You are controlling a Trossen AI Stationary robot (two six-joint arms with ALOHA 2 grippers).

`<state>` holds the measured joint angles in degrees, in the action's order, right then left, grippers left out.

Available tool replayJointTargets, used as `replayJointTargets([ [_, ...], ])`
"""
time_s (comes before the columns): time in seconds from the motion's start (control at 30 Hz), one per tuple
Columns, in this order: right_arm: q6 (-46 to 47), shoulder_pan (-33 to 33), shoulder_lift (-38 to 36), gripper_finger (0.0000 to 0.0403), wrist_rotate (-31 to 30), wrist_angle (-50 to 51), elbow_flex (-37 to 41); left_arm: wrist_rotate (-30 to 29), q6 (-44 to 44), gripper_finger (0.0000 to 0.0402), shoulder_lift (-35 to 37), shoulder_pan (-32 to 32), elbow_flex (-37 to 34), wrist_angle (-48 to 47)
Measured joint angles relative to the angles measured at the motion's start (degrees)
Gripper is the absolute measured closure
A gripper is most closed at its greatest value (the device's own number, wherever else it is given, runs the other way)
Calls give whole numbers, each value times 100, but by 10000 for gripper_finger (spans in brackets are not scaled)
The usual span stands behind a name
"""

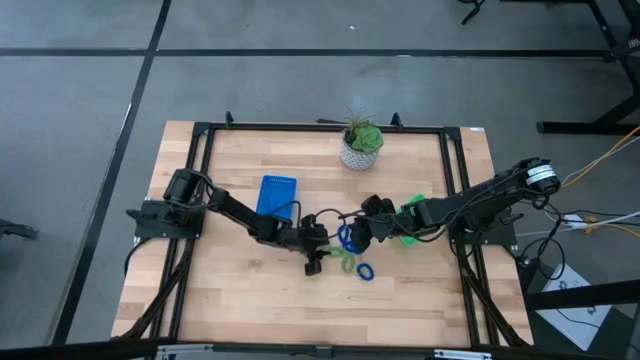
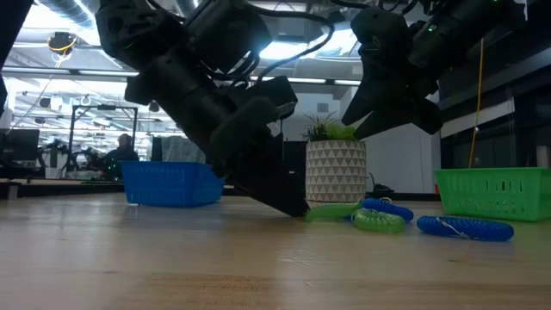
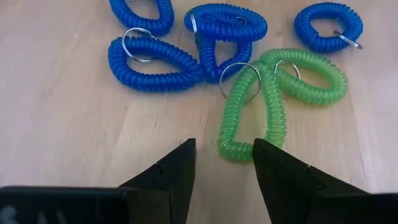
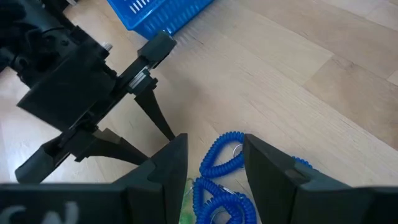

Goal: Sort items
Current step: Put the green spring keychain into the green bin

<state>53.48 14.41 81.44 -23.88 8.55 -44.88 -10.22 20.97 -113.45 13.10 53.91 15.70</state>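
Note:
The items are coiled loop rings with small metal key rings, lying flat on the wooden table in a cluster. In the left wrist view, several blue rings (image 3: 152, 59) lie beyond two light green ones (image 3: 252, 112). My left gripper (image 3: 224, 155) is open and low at the table (image 2: 288, 202). Its right fingertip is right at the near end of one green ring (image 3: 235, 148), the left one off to the ring's left, touching nothing that shows. My right gripper (image 4: 211, 162) is open and raised above the blue rings (image 4: 224, 165), beside the left gripper (image 1: 315, 255).
The square blue tray (image 1: 277, 195) sits behind my left arm. The green tray (image 1: 415, 215) lies partly under my right arm. A potted plant in a white pot (image 1: 360, 148) stands near the table's far edge. One blue ring (image 1: 365, 271) lies apart, toward the near edge.

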Motion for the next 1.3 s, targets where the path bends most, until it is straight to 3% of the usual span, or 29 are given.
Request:
replayJointTargets([
  [0.17,-1,0,1,250,0,3,0,229,19,270,37,-2,-9,-14],
  [0.5,1,2,-1,250,68,5,0,590,-66,395,29,-2,-21,81],
  [0.93,-39,2,-2,250,297,-175,0,-257,-872,401,842,-2,-39,-526],
  [1.17,-147,9,-2,250,308,-397,0,298,-1251,399,1099,-2,-39,-309],
  [1.3,-145,7,-2,250,308,-407,0,264,-1281,388,1064,-4,-37,-269],
])
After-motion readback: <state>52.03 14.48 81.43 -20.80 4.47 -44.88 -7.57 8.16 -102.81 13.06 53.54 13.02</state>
